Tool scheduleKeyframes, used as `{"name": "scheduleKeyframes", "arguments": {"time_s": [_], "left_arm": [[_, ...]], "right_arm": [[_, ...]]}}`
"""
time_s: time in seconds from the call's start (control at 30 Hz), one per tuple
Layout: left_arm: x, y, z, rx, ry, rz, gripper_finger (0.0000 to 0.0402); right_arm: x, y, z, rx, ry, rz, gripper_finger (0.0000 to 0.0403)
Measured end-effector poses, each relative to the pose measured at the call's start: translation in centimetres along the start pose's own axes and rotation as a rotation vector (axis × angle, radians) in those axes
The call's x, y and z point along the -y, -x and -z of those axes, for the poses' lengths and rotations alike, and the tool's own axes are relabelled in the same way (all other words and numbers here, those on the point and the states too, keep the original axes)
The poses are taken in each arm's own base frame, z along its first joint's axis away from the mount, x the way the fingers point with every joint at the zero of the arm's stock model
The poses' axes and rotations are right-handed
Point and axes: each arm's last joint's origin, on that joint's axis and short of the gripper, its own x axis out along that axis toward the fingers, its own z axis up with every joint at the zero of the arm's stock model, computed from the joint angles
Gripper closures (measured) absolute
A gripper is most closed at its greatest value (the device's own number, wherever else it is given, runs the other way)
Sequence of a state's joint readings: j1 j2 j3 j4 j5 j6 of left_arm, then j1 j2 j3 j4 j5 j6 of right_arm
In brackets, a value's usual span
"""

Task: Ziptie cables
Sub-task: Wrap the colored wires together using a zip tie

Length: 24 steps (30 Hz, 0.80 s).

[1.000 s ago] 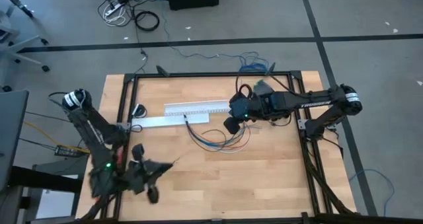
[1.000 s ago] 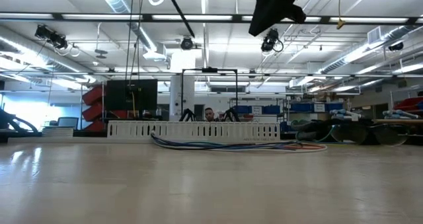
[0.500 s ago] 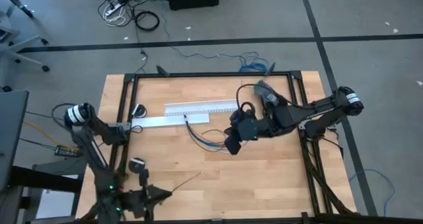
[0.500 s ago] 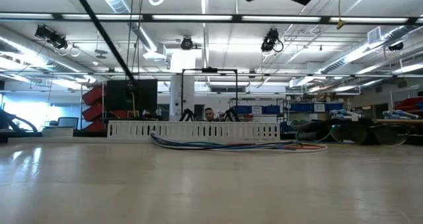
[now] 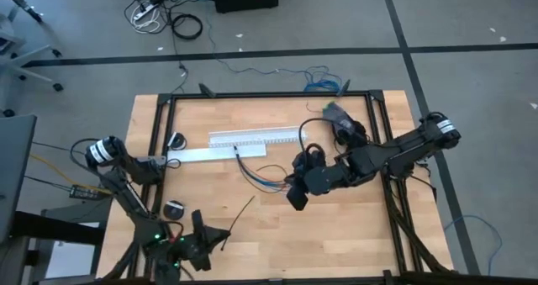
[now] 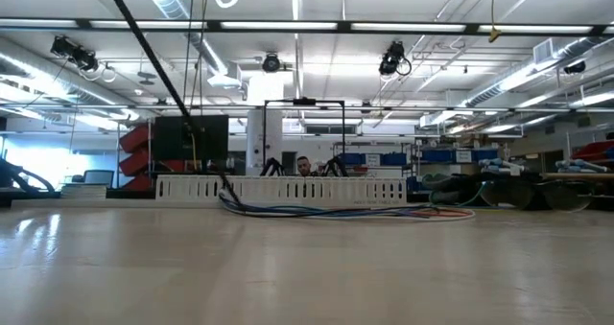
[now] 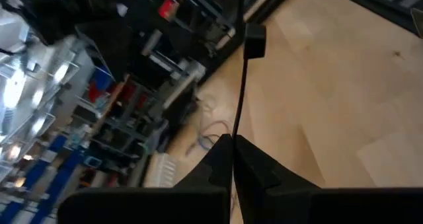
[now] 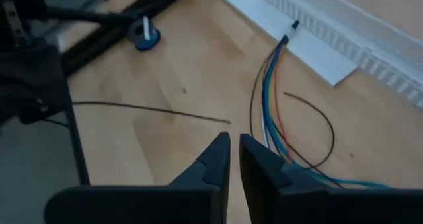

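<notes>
The cables (image 5: 273, 177) lie in a loose curve on the table's middle. Their ends (image 8: 291, 27) rest by the white slotted channel (image 5: 256, 136). They also show in the low view (image 6: 326, 210). My left gripper (image 5: 208, 238) is near the table's near edge, shut on the black ziptie (image 5: 239, 213). The ziptie sticks out toward the cables. My right gripper (image 5: 294, 199) hovers above the cables' near side, empty. Its fingers (image 8: 221, 154) stand almost together, with only a thin slit between them. My left gripper pinches the ziptie's strip (image 7: 233, 139) between its two fingertips. The strip runs crosswise to the fingers. Its square head (image 7: 254, 40) is at the short end, away from the cables. I cannot tell whether the head touches the table.
A flat grey strip (image 5: 210, 154) lies beside the channel. A small round knob on a blue base (image 8: 147, 36) stands at the table's left side. A black frame (image 5: 160, 134) runs round the tabletop. Bare wood (image 5: 336, 234) lies toward the near right.
My right gripper has gone from the channel toward the table's near edge, over the cables. My left gripper has drawn toward the near edge and a little right with the ziptie. The ziptie's free end now points toward the cables.
</notes>
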<state>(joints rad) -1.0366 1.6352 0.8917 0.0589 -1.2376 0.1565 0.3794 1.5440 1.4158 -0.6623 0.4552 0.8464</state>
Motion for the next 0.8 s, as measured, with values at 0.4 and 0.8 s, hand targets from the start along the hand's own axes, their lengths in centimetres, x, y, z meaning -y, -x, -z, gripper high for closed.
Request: {"name": "scheduleKeyframes", "arguments": {"time_s": [0.4,0.8], "left_arm": [[2.5,-2.8,2.2,-0.102,0.090,0.195,0.0401],[2.8,-2.7,4.0,-0.233,0.061,0.316,0.0401]], "right_arm": [[-0.2,-1.9,0.7,-0.037,0.034,0.028,0.0372],[1.0,-2.6,-0.5,-0.021,0.050,0.066,0.0372]]}}
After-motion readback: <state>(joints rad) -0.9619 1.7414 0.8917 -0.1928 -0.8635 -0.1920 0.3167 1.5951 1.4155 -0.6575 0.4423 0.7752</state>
